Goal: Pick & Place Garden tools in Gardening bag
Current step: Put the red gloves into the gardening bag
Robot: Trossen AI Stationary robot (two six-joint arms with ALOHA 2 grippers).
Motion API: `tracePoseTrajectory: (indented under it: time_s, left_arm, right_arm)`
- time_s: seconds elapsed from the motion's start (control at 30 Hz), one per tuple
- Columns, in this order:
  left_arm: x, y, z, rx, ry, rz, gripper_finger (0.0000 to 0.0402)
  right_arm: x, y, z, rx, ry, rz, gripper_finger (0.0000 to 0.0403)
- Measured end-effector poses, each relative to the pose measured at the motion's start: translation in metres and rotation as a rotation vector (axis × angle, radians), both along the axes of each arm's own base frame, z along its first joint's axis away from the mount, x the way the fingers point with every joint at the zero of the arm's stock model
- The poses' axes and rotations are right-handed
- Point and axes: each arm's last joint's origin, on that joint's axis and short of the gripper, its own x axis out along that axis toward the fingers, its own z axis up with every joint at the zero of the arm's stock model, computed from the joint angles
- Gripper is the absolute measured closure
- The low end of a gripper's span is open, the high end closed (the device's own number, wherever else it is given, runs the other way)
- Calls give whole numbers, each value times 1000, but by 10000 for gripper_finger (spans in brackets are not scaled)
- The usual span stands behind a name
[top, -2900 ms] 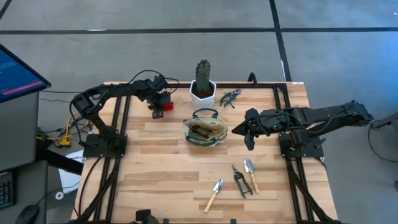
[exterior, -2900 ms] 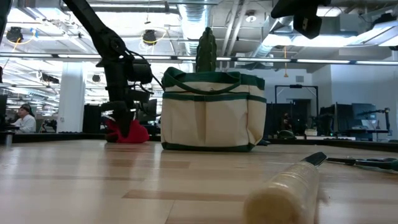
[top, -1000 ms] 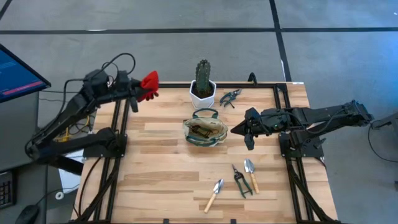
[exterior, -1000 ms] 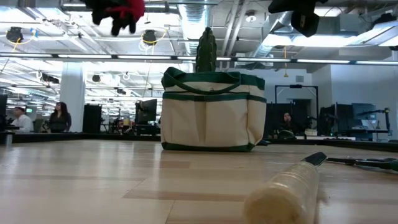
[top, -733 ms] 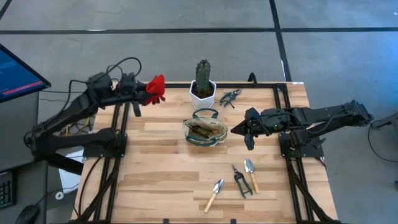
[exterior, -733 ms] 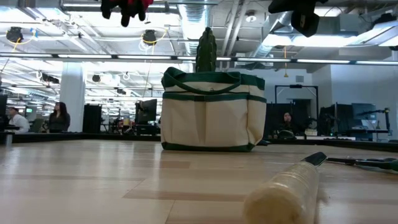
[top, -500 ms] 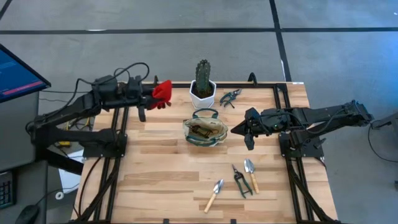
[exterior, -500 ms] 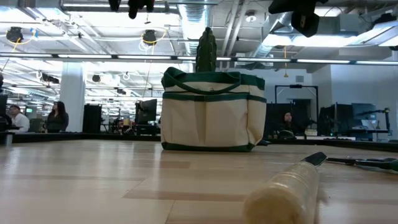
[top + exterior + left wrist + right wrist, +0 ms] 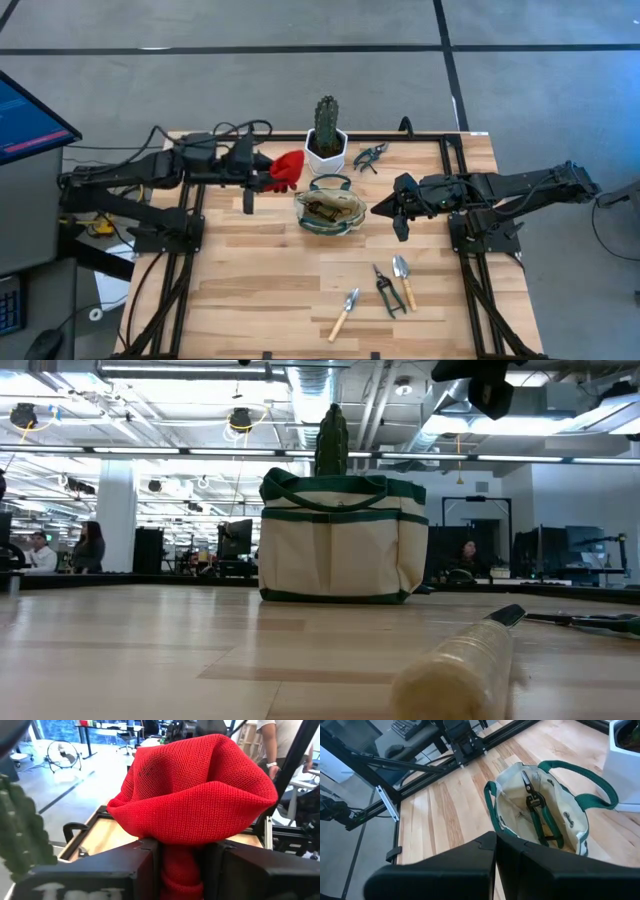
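A red knitted fabric item [image 9: 195, 795], which appears to be a glove rather than a rigid tool, is gripped between the fingers of the left end effector [image 9: 272, 172] and is held above the desk [image 9: 260, 270], just to the left of the gardening bag [image 9: 329, 209] and near the cactus in its white pot [image 9: 326, 140]. The bag is positioned upright near the middle of the desk, and dark pruning shears [image 9: 534, 800] are seen lying inside it. The right end effector [image 9: 381, 210] is held fully closed with nothing in it, just beside the bag's right side and above desk level. Three tools, a wooden-handled trowel [image 9: 345, 311], a second trowel [image 9: 403, 276] and dark shears [image 9: 387, 291], are laid out on the front right part of the desk, and another small pair of shears [image 9: 370, 156] is located at the back edge beside the pot
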Motion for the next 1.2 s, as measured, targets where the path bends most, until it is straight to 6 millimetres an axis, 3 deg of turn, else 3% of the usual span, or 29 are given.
tracePoseTrajectory:
  time_s: [0.37, 0.9, 1.2]
  left_arm:
    - [38, -19, -12, -43, -31, -54, 335]
    - [46, -22, -6, -50, -126, -98, 336]
    - [53, -22, -3, -53, -194, -155, 336]
  right_arm:
    - [6, 1, 14, -11, -156, 17, 403]
    - [14, 2, 33, -80, -365, 44, 403]
    - [27, 3, 46, -217, -543, 62, 403]
